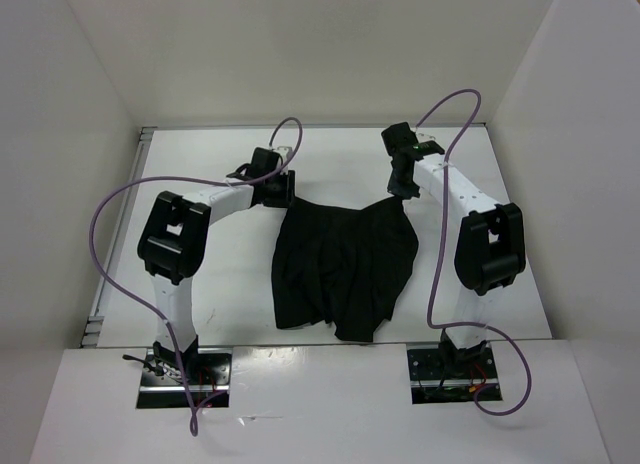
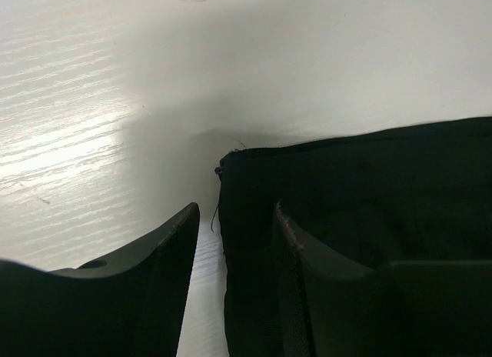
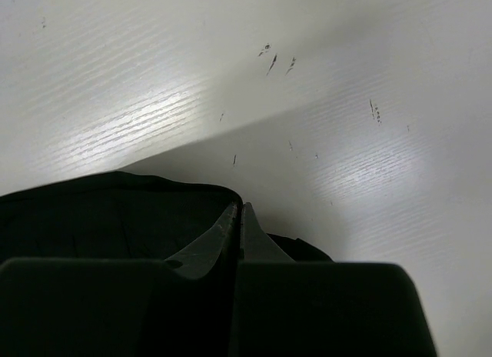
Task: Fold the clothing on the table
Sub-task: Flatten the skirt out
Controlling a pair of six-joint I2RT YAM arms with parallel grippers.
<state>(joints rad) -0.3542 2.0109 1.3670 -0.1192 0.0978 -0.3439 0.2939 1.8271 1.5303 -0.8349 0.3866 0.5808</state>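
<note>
— Centrally, what does the overhead view show?

— A black pleated skirt (image 1: 345, 269) lies on the white table (image 1: 230, 294), between the two arms. Its far edge runs from one gripper to the other. Its near edge is uneven and points toward the arm bases.

— What stands at the far left corner of the skirt?

— The left gripper (image 1: 280, 192), low over that corner. In the left wrist view its fingers (image 2: 154, 265) are parted to a middling width. One sits over bare table and the other over the fabric, and the skirt's corner edge lies in the gap between them. The jaws are not closed on the cloth.

— And at the far right corner?

— The right gripper (image 1: 405, 191), where the fabric rises to a small peak. In the right wrist view its fingertips (image 3: 227, 226) are pressed together. Black cloth shows on either side of them, so the corner is pinched.

— What surrounds the working area?

— White upright walls (image 1: 330, 54) enclose the table on three sides. A purple cable (image 1: 100, 224) loops out from each arm.
</note>
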